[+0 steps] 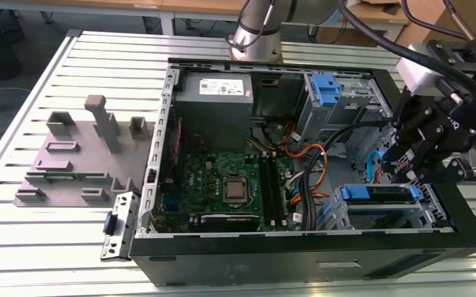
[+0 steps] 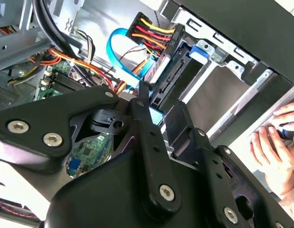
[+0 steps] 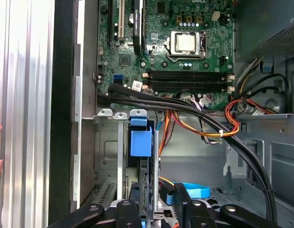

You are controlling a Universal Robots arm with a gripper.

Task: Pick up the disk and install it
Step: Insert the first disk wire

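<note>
1 disk in bay, tool just above

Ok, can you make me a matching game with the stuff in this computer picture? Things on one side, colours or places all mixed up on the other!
Things:
1. disk
2. circuit board
3. power-supply box
4. grey holder plate

Clues:
A. has a white sticker on it
B. on the slatted table, outside the case
C. green
D. blue ends, inside the case

Pairs: 1-D, 2-C, 3-A, 4-B
</note>
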